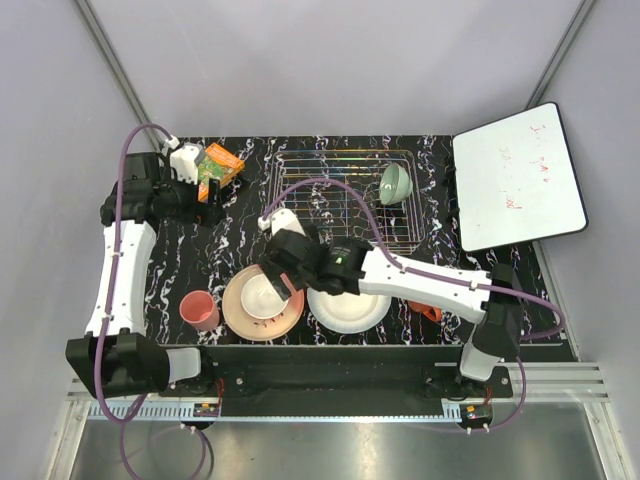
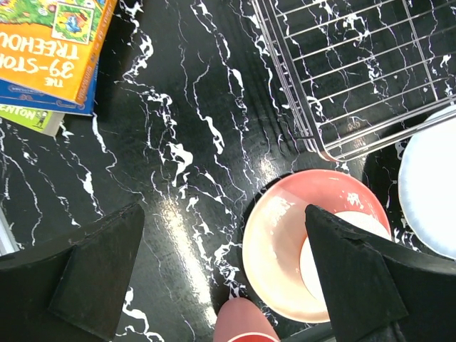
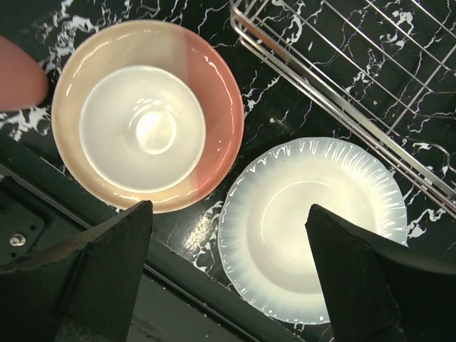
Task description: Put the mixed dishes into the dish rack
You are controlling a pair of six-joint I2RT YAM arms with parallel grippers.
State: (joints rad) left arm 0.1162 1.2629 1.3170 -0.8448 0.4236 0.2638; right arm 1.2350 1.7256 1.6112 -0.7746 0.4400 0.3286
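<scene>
Right gripper (image 3: pixel 228 281) hangs over the near edge of the worktop (image 1: pixel 240 220), jaws wide apart and empty, pointing just to the right of a cream bowl (image 3: pixel 142 128) that sits inside a pink-and-cream plate (image 3: pixel 214 107). A white fluted plate (image 3: pixel 313 228) lies just beside that plate. A pink tumbler (image 1: pixel 200 310) stands just to the left of the stack, toward the near left corner.

The dish rack (image 3: pixel 320 92) sits along the far edge, right of middle. It holds only a pale green bowl (image 1: pixel 394 184), tipped on its side in the far right corner. An orange mug (image 1: pixel 428 311) is mostly hidden under the right arm.

Left gripper (image 2: pixel 221 281) is also spread open with nothing in it, above bare worktop between a book (image 2: pixel 50 50) and the rack.

The dishes look glazed, so probably stiff, slick and breakable. The bowl likely offers the best hold, with one finger inside its wall and one outside. The plates lie flat, and only their thin rims can be pinched. Room is tight: the rack's wire wall runs close behind both plates, the worktop ends just in front, and the tumbler crowds the left. Most of the rack floor is free.
</scene>
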